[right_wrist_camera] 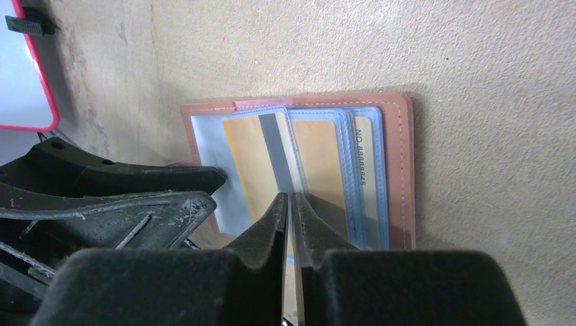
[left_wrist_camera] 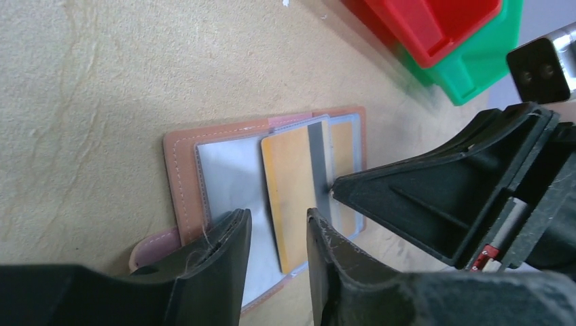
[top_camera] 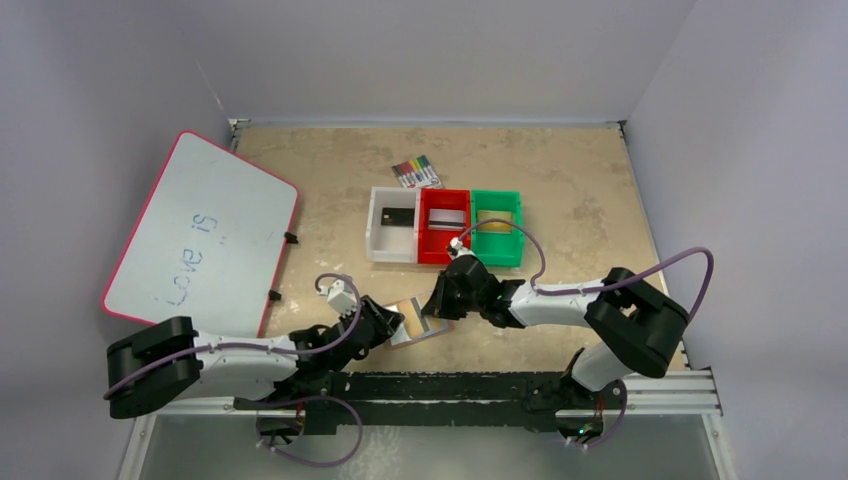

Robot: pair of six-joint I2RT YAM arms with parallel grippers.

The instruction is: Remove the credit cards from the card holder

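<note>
- Card holder [top_camera: 418, 324] lies open and flat on the table [top_camera: 560, 180], inner side up. It is in the near middle, between the ends of the two arms and nearer than the bins.
- It is tan-brown with a stitched border and has clear pockets inside that look light blue.
- A striped gold card [left_wrist_camera: 289, 197] lies slanted across the middle of the holder. It is partly out of a pocket, and a dark stripe runs along one of its long edges.
- The right jaws come from the far right and are closed to a very thin slit. Their tips meet on the striped edge of this card, and they seem to pinch it.
- The left jaws are at the left side of the holder, with a clear gap between the two fingers [left_wrist_camera: 217, 265]. They hold nothing. Their tips are low over the left part of the holder, and I cannot tell if they touch it.
- A second gold card [right_wrist_camera: 319, 163] sits in a pocket on the other half.
- Farther away, three bins stand touching in a row: a white bin [top_camera: 380, 247] with a black card [top_camera: 397, 215], a red bin [top_camera: 444, 254] with a silver-grey card [top_camera: 446, 218], and a green bin [top_camera: 497, 257] with a gold-coloured card [top_camera: 497, 226].
- A pack of markers [top_camera: 417, 172] lies just beyond the bins.
- A red-rimmed whiteboard [top_camera: 200, 240] lies at the far left.
</note>
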